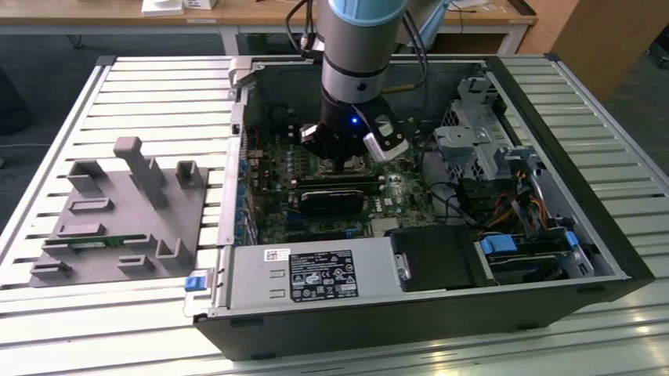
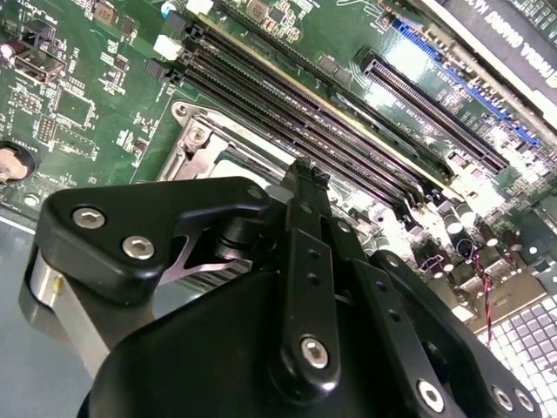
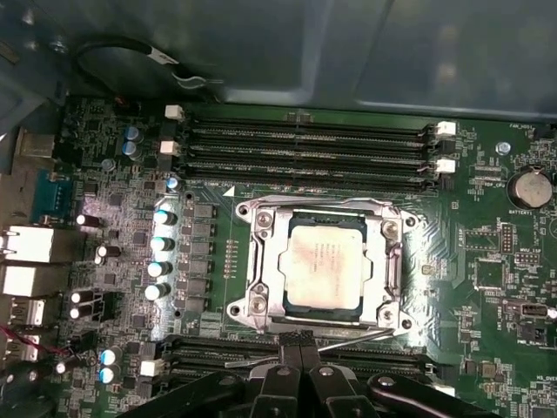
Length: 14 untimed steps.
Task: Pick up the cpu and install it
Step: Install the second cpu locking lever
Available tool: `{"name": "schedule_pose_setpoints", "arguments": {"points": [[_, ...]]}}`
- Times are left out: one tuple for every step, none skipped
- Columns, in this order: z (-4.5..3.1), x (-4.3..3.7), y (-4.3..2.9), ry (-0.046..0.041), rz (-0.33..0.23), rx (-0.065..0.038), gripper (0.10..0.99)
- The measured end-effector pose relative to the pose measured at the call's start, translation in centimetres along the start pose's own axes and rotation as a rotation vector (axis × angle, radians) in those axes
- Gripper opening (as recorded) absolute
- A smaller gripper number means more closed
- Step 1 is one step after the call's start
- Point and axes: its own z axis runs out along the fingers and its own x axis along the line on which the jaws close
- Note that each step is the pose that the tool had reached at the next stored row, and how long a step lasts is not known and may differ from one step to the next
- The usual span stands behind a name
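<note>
A: Gripper (image 3: 297, 347) state?
B: Fingers pressed together, tips meeting, nothing between them. Tips just at the socket (image 3: 319, 266) frame's edge, over the thin latch lever (image 3: 348, 341).

A: Same from the second wrist view?
B: Black linkage of the gripper (image 2: 306, 187) close up, tips together above the socket (image 2: 209, 152) corner. No part held.

A: Position of the cpu (image 3: 323, 263)?
B: Seated flat inside the socket, silver top up, dark blue-green rim visible all round. Metal frame around it, screws at the corners. Apart from the fingertips, not touched.

A: Around the socket?
B: Memory slots (image 3: 306, 148) in rows on one side, more slots at the finger side. Capacitors (image 3: 164, 252) in a column beside the frame. Coin battery (image 3: 529, 188) toward the board edge.

A: Exterior view?
B: Arm (image 1: 361, 47) reaching down into the open case (image 1: 585, 258), gripper (image 1: 340, 163) low over the motherboard (image 1: 313, 204). Grey fixture (image 1: 115, 211) on the slatted table (image 1: 157, 94), at the exterior view's left, well apart from the case.
</note>
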Motion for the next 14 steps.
{"name": "schedule_pose_setpoints", "arguments": {"points": [[0.02, 0.0, 0.0, 0.0, 0.0, 0.0, 0.106], [0.11, 0.02, -0.01, -0.0001, 0.0, -0.002, 0.106], [0.15, 0.05, -0.02, -0.0001, 0.0, -0.002, 0.106], [0.15, 0.06, -0.02, -0.0001, 0.0, -0.002, 0.106], [0.16, 0.06, -0.02, -0.0001, 0.0, -0.002, 0.106], [0.16, 0.06, -0.02, -0.0001, 0.0, -0.002, 0.106], [0.17, 0.07, -0.02, -0.0001, 0.0, -0.002, 0.106], [0.17, 0.07, -0.02, -0.0001, 0.0, -0.002, 0.106], [0.18, 0.08, -0.02, -0.0001, 0.0, -0.002, 0.106], [0.18, 0.08, -0.02, -0.0001, 0.0, -0.002, 0.106], [0.19, 0.08, -0.02, -0.0001, 0.0, -0.002, 0.106], [0.19, 0.08, -0.02, -0.0001, 0.0, -0.002, 0.106], [0.2, 0.1, -0.02, -0.0001, 0.0, -0.002, 0.106], [0.21, 0.11, -0.03, -0.0002, 0.0, -0.004, 0.106]]}}
